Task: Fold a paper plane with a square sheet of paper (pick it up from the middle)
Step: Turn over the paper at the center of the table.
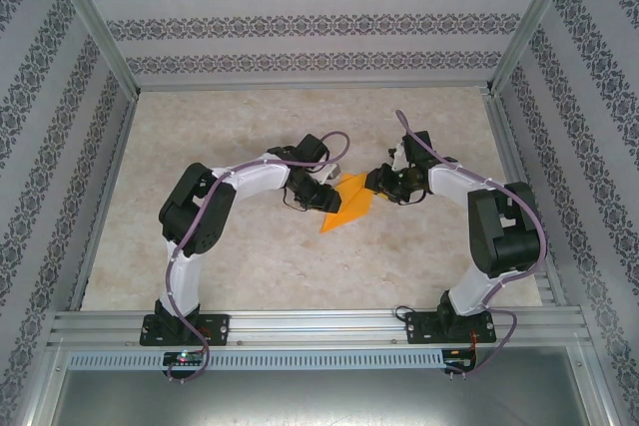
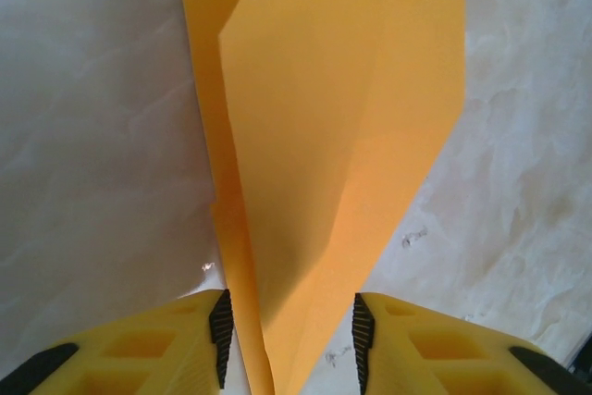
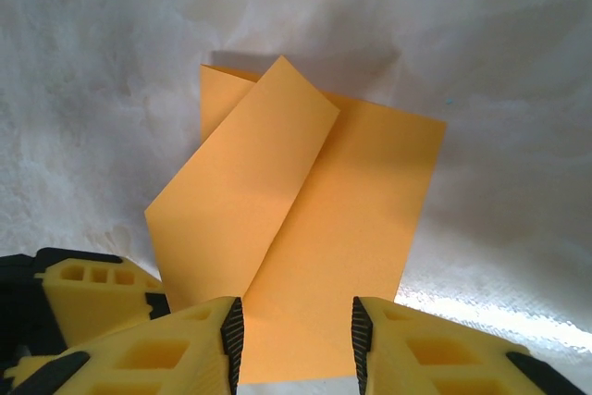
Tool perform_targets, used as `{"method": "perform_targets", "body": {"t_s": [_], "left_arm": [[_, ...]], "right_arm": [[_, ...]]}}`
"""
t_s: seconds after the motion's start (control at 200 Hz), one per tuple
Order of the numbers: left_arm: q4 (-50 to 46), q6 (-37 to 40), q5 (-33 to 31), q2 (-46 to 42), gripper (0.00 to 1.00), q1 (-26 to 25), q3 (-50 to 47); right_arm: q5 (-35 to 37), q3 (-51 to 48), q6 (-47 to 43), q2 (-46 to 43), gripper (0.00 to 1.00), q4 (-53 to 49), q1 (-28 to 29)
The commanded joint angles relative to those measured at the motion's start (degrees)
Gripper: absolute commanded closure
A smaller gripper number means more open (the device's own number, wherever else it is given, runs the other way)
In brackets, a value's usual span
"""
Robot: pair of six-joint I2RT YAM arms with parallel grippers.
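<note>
The orange-yellow paper (image 1: 347,207) lies partly folded on the table between both arms, its pointed end toward the lower left. In the left wrist view the folded paper (image 2: 333,136) narrows toward my left gripper (image 2: 291,339), which stands open with the narrow end between its pads. My left gripper (image 1: 328,194) sits at the paper's left edge. In the right wrist view a diagonal flap lies over the paper (image 3: 314,228); my right gripper (image 3: 296,344) is open astride its near edge. My right gripper (image 1: 375,184) is at the paper's right corner.
The beige marble-patterned tabletop (image 1: 250,266) stretches out around the paper. Patterned walls and metal frame posts (image 1: 100,42) enclose the workspace. A yellow finger of the left gripper (image 3: 92,295) shows at the lower left of the right wrist view.
</note>
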Motion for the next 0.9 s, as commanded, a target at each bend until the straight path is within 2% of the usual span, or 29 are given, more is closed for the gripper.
{"method": "perform_targets", "body": {"t_s": [0.0,0.36,0.899], "left_arm": [[-0.7,0.6,1.6,1.2,0.62,-0.3,1.5],[-0.7,0.9,3.3,2.0,0.82,-0.3,2.1],[-3.6,2.9,3.8,4.4,0.83,-0.4,4.6]], "right_arm": [[-1.2,-1.0,0.8,-0.8,0.62,1.1,0.5],[-1.6,-1.2,0.9,0.2,0.61,1.5,0.8],[-2.5,-2.1,1.0,0.2,0.61,2.1,0.8]]}}
